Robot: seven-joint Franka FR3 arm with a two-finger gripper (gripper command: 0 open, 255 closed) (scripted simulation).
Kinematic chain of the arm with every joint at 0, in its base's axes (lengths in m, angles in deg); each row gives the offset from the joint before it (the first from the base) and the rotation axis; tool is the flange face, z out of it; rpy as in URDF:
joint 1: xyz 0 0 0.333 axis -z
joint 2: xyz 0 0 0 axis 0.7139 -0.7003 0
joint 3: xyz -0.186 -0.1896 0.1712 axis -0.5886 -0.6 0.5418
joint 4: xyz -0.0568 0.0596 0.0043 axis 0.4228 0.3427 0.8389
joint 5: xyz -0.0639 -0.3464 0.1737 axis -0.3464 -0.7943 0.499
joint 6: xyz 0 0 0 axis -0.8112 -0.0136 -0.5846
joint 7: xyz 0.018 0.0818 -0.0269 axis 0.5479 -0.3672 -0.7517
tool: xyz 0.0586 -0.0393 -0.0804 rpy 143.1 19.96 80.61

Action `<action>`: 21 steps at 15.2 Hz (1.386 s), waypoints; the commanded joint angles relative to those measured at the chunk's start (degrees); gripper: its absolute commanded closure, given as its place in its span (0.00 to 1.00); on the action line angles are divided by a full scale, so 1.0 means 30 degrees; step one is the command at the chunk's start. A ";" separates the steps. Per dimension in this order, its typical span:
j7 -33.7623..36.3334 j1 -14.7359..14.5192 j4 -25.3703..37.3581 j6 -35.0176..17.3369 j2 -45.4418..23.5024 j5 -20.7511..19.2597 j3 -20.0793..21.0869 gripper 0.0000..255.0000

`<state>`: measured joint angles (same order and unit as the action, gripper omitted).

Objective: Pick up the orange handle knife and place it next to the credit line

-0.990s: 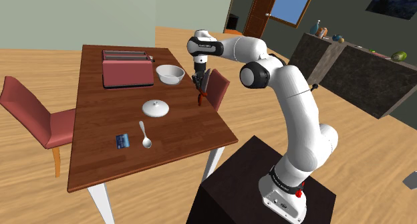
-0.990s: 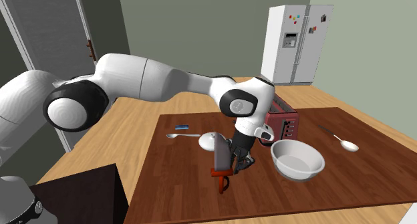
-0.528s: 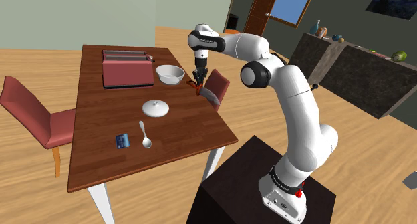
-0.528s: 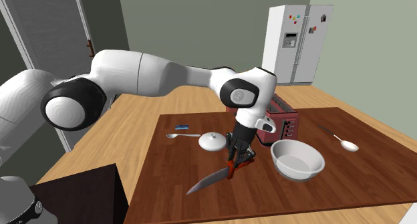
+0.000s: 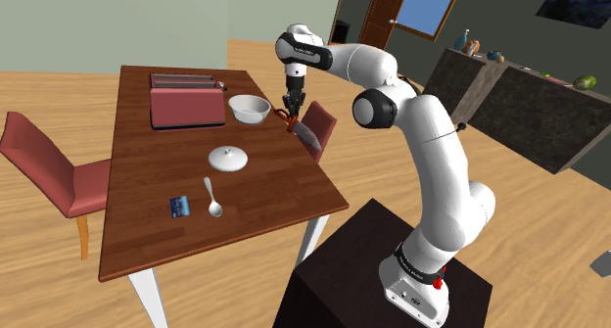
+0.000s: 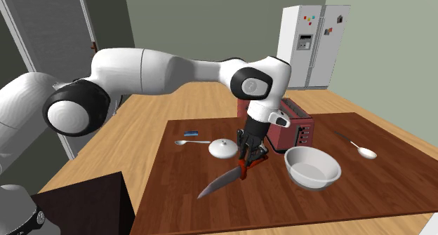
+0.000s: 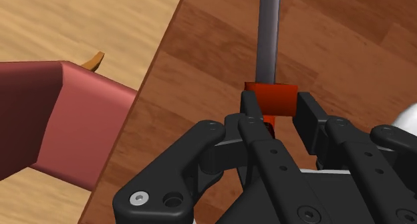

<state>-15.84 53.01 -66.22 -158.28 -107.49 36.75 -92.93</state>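
We note the gripper (image 6: 250, 153) clamped on the orange-handled knife (image 6: 223, 180), blade slanting down above the wooden table (image 6: 393, 191), near the white bowl (image 6: 312, 167).

The shoulder view looks down from high beside the stand (image 5: 352, 277), taking in the whole table (image 5: 137, 238) from some way off. The second exterior view sits lower and nearer, close by the arm (image 6: 161, 69), facing across the same table toward a fridge (image 6: 312, 37); both show the toaster (image 5: 184, 103) and bowl (image 5: 250, 108). The wrist view peers along the gripper (image 7: 279, 109), very near the table's edge and a chair (image 7: 67, 122).
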 commanded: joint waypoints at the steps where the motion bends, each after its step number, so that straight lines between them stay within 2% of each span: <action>1: 0.0390 -0.0550 -0.2567 -0.1054 0.1511 -0.0026 0.0030 1.00; 5: 0.1616 -0.1827 -0.6451 -0.2638 0.3813 -0.0036 0.0259 1.00; 10: 0.3276 -0.3286 -0.9626 -0.3906 0.5760 0.0012 0.0680 1.00; 15: 0.5030 -0.4669 -1.1734 -0.4766 0.7085 0.0122 0.1208 1.00; 21: 0.7218 -0.6283 -1.3237 -0.5459 0.8037 0.0314 0.1935 1.00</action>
<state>4.76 34.87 -105.05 -174.55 -84.25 37.62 -87.43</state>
